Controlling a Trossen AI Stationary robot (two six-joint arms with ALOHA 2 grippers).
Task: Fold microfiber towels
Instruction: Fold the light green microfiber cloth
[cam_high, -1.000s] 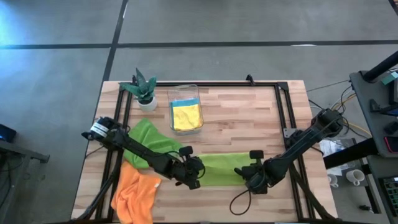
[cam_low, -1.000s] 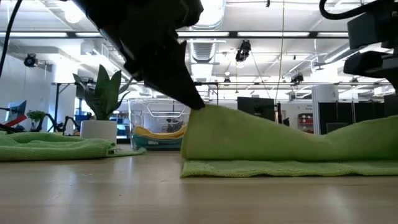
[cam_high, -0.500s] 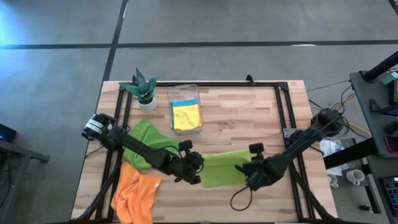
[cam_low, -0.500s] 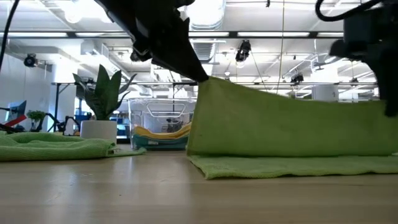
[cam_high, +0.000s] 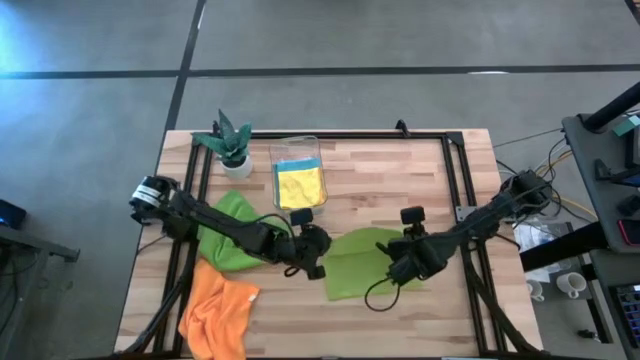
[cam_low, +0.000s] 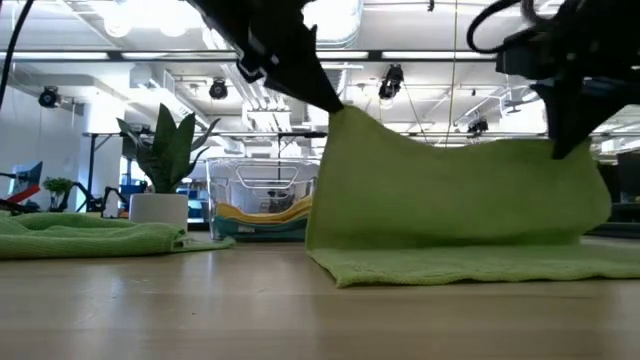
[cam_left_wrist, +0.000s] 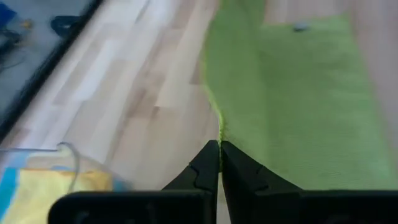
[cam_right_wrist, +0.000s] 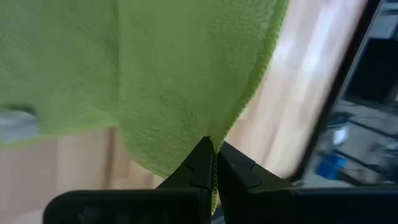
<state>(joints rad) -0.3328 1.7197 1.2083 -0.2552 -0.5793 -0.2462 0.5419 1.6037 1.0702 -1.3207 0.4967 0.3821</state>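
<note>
High view: the lime green towel (cam_high: 352, 262) lies mid-counter (cam_high: 400, 180), between the left hand (cam_high: 313, 262) and right hand (cam_high: 398, 268). A darker green towel (cam_high: 228, 232) and an orange towel (cam_high: 215, 310) lie near the counter's left edge; a yellow towel (cam_high: 300, 186) sits in the clear bin (cam_high: 297, 150).

Low view: both hands lift the towel's edge; its lower layer rests on the counter.

Wrist views: each hand is clamped shut on the towel's edge.

We see a wooden table (cam_high: 400, 180). On it, at eleven o'clock, stand a potted plant (cam_high: 229, 145) and a clear bin (cam_high: 298, 176). A dark green towel (cam_high: 228, 235) lies at nine o'clock, an orange towel (cam_high: 215, 312) at seven, a lime towel (cam_high: 352, 272) near the centre.
</note>
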